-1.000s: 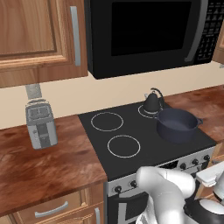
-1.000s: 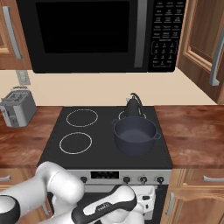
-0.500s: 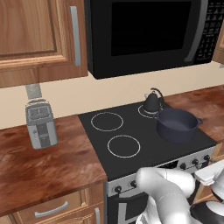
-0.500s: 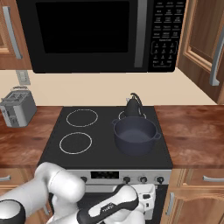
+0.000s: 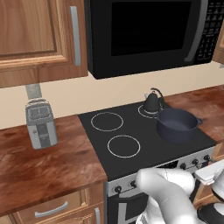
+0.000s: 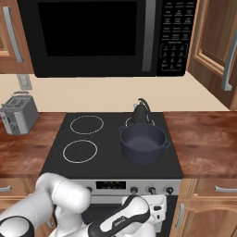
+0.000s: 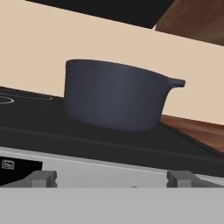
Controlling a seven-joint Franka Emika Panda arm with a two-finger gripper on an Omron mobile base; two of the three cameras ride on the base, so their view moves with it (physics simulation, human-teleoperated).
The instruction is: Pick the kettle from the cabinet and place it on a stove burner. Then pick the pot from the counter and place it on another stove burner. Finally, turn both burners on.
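Since a second ago your arm has sunk a little lower in front of the stove, while the kettle (image 5: 152,101) and the pot (image 5: 176,125) have kept their places on the cooktop (image 5: 144,148). You see the kettle upright on the back right burner, just behind the pot, which sits on the front right part of the glass. From the right base view the kettle (image 6: 140,113) stands directly behind the pot (image 6: 143,143), their outlines overlapping. Your gripper hangs low before the oven front with its jaws spread as wide as they go and nothing between them. Through the hand camera you look up at the pot (image 7: 116,94) from below the stove's front edge, with your two grey fingertips (image 7: 40,179) close ahead. The counter (image 5: 39,166) lies on both sides, a toaster (image 5: 40,124) standing on its left part, under the closed cabinet (image 5: 39,37).
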